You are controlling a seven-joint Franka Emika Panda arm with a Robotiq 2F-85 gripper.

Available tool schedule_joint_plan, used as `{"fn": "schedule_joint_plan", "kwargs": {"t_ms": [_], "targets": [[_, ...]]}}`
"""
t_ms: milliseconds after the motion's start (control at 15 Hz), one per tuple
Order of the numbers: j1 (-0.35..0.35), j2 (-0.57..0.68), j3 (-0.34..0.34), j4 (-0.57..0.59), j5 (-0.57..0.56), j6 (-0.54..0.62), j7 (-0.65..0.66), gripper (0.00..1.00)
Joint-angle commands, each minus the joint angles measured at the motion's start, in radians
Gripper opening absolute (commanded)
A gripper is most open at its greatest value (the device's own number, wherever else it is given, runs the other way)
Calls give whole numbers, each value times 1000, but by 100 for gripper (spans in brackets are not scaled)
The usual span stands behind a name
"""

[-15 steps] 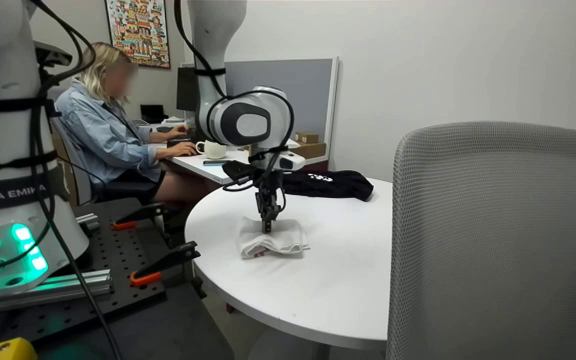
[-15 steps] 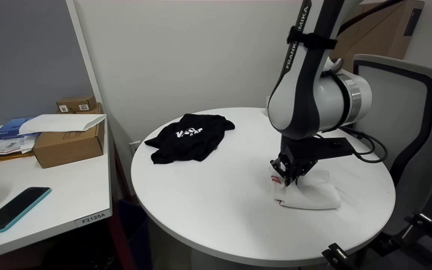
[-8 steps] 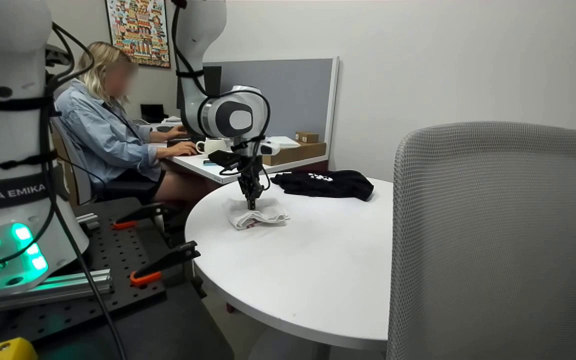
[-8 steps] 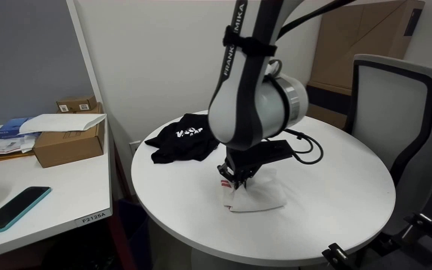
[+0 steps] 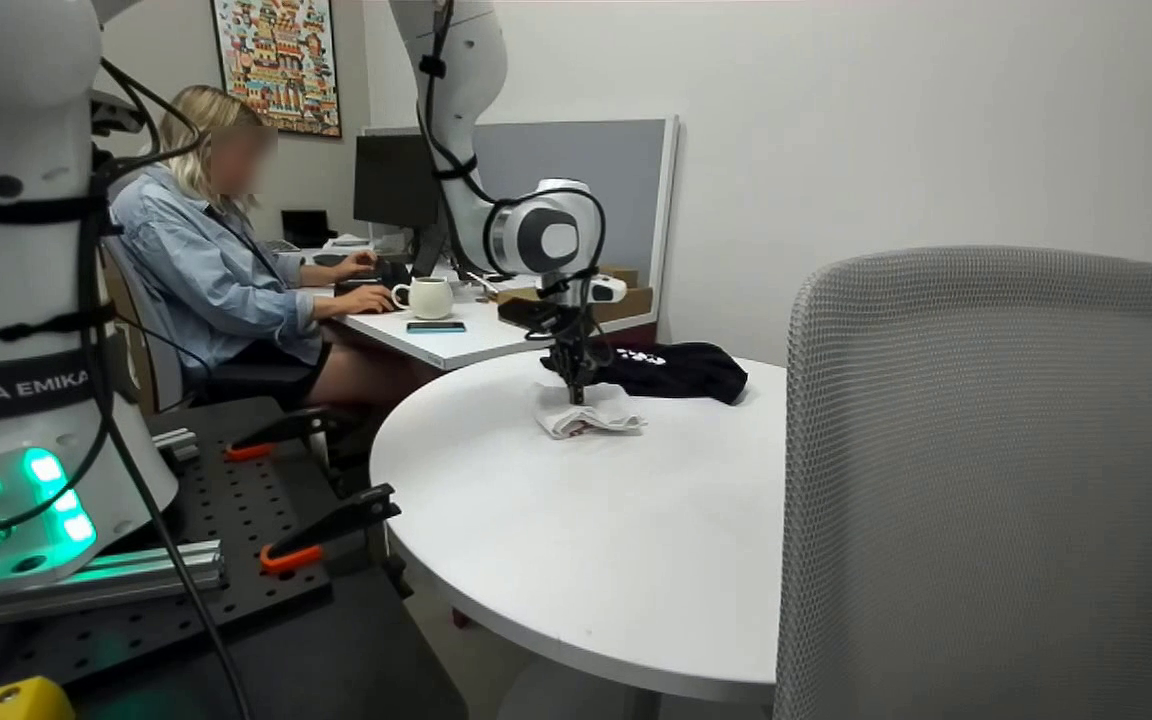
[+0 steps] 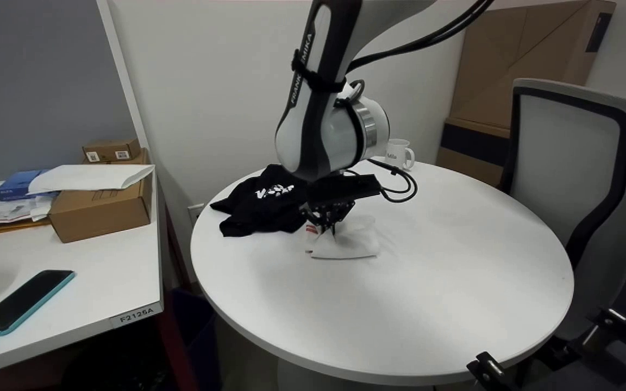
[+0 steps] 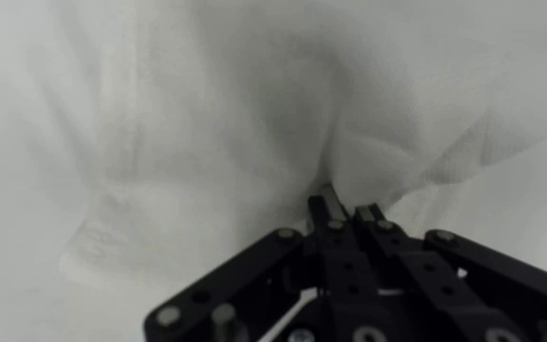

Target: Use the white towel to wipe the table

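Note:
The white towel (image 5: 614,410) lies bunched and folded on the round white table (image 5: 536,560), with red stripes near one corner. It shows in both exterior views, here too (image 6: 354,241), and fills much of the wrist view (image 7: 183,152). My gripper (image 5: 576,400) points down onto the towel, also in an exterior view (image 6: 328,227). In the wrist view the fingertips (image 7: 349,206) are close together with towel cloth pinched up between them. The towel rests on the tabletop. The cloth under the fingers is partly hidden.
A black shirt (image 6: 264,209) with white print lies right beside the towel. A white mug (image 6: 397,153) stands at the table's edge. A grey mesh chair (image 5: 996,480) stands against the table. A desk (image 6: 101,271) with boxes, a phone and a seated person (image 5: 206,230) is nearby.
My gripper has dragged the towel across the table, first away from the chair, then toward the black shirt. The fingers stay on the towel. The white mug is now uncovered by the arm.

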Motion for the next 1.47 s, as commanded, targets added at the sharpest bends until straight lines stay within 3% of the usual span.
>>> {"fn": "schedule_joint_plan", "kwargs": {"t_ms": [0,200,467,600,800,1133,1400], "targets": [[-111,53,-42,47,-11,-9,1,1],[-192,46,-90,-26,-8,22,7,1],[-237,-26,-150,-209,-10,89,17,1],[-171,-75,-231,-326,-41,128,52,1],[-106,-151,-268,-491,-71,160,28,1],[-5,-231,-197,-682,-92,258,-4,1],[156,-197,-132,-693,-45,376,31,1]]}}
